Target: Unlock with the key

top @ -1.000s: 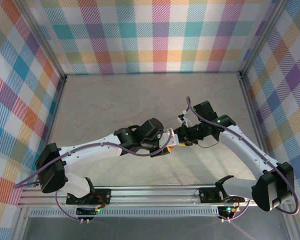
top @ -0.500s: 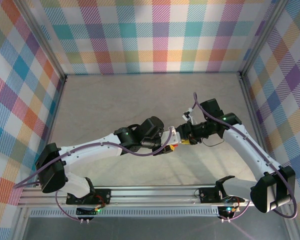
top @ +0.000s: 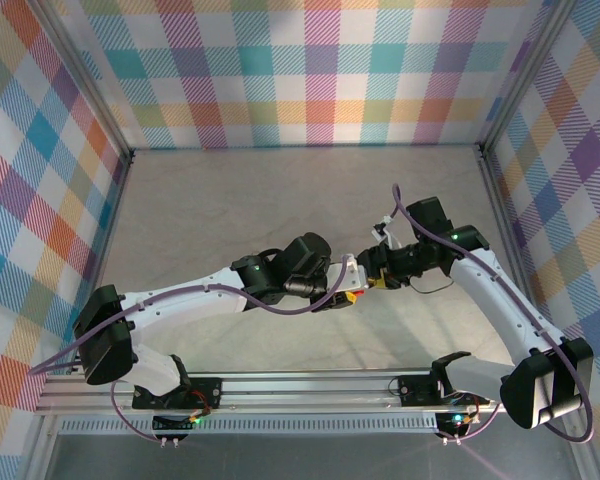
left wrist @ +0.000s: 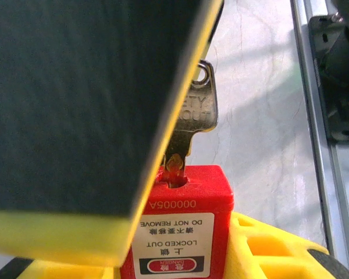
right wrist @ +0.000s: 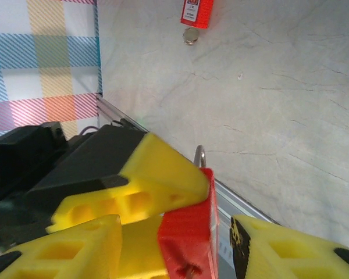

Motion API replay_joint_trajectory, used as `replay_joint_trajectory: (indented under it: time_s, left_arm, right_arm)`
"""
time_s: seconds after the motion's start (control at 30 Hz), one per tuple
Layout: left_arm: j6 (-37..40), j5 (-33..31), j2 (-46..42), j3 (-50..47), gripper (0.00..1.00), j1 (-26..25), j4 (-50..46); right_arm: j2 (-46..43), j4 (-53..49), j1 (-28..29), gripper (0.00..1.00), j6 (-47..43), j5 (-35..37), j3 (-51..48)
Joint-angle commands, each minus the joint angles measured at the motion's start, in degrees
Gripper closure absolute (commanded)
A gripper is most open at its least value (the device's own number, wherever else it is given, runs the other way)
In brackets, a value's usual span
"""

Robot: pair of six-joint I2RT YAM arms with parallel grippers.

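One key [left wrist: 200, 107] sits in the red padlock [left wrist: 186, 226], pinched by our left fingers [left wrist: 75, 116]; right fingers [right wrist: 291, 250] parted around it, so we should twist gently.

Red plastic padlock [left wrist: 183, 226]: bottom cut off at the left wrist view's lower edge. Silver metal key [left wrist: 199, 110]: left half hidden behind blurred black-and-yellow finger [left wrist: 87, 116]; stamped lettering only partly legible.

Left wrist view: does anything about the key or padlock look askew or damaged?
No damage shows. The key sits in the keyhole of the padlock but leans to one side instead of lining up with the body, with some blade exposed; it may not be fully seated.
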Motion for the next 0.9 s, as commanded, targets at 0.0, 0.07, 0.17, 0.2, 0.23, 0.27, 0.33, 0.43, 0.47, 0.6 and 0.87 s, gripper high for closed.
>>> replay_joint_trajectory:
  time_s: [0.0,0.07,0.17,0.2,0.23,0.27,0.33,0.43,0.47,0.6,0.87]
  left_arm:
    - [0.94,1.92,0.15,2.33,1.00,-0.44,3.47]
    - [1.05,1.87,0.33,2.55,1.00,-0.44,3.09]
    - [1.15,2.09,0.42,2.55,1.00,-0.44,2.90]
    - [1.15,2.14,0.56,2.62,1.00,-0.46,2.83]
    - [1.14,2.16,0.60,2.64,1.00,-0.44,2.69]
    - [1.23,2.07,0.69,2.64,1.00,-0.42,2.56]
    - [1.22,2.09,0.78,2.56,1.00,-0.44,2.30]
    - [1.15,2.28,0.96,2.46,1.00,-0.43,2.12]
    - [1.11,2.35,1.05,2.38,1.00,-0.42,2.05]
    - [1.12,2.12,1.18,2.29,1.00,-0.36,1.94]
    - [1.10,2.13,1.40,2.46,1.00,-0.18,1.76]
  right_arm:
    - [-1.54,-2.89,-0.41,0.47,-2.07,1.39,1.46]
    - [-1.80,-4.21,-0.50,0.47,-2.64,2.55,1.60]
    - [-2.22,-4.73,-0.80,0.47,-2.69,3.14,1.30]
    - [-2.45,-4.72,-0.89,0.47,-2.67,3.18,1.29]
    - [-2.66,-4.87,-0.99,0.47,-2.69,3.25,1.50]
    - [-2.92,-5.07,-1.27,0.47,-2.66,3.23,1.73]
    - [-3.45,-5.57,-1.66,0.46,-2.84,3.05,2.37]
    - [-4.21,-6.54,-2.11,0.46,-3.20,2.51,3.30]
    - [-4.48,-6.78,-2.21,0.46,-3.20,2.20,3.49]
    - [-5.74,-7.36,-2.92,0.48,-3.21,1.24,3.19]
    - [-7.29,-8.46,-3.55,0.59,-3.54,0.82,1.60]
